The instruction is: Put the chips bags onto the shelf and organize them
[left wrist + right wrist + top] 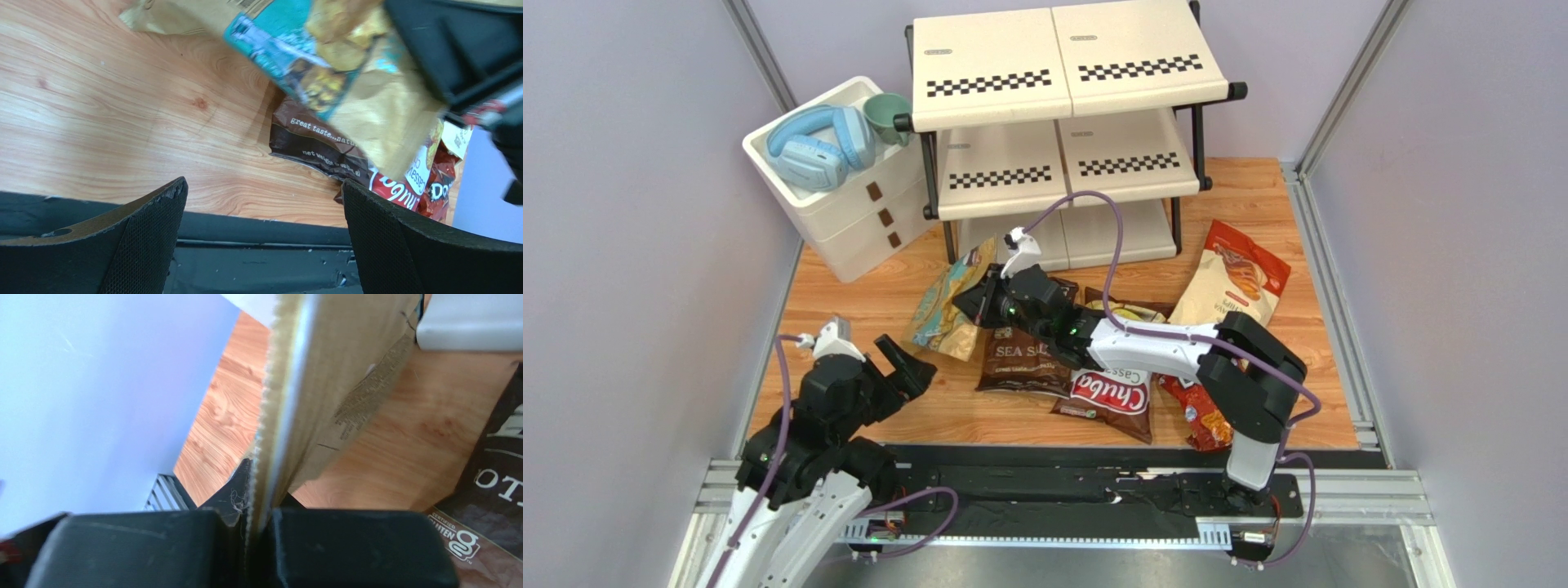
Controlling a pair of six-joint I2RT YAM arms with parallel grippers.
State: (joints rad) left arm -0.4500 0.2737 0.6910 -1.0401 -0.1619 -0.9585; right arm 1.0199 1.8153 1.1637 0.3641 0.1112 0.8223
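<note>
My right gripper (986,298) is shut on the serrated edge of the tan-and-teal chips bag (944,315), which shows clamped between the jaws in the right wrist view (270,508). That bag (319,67) hangs tilted over the wood. On the table lie the dark brown Sea Salt bag (1019,363), the Chuba bag (1109,397), the red Doritos bag (1195,417) and the cream bag with a red-orange top (1234,276). The cream shelf (1063,74) stands at the back. My left gripper (876,352) is open and holds nothing (264,196), near the front left of the table.
A white three-drawer box (844,202) with blue headphones (817,145) and a green cup (886,118) stands left of the shelf. Grey walls enclose both sides. A black rail (1075,480) runs along the near edge.
</note>
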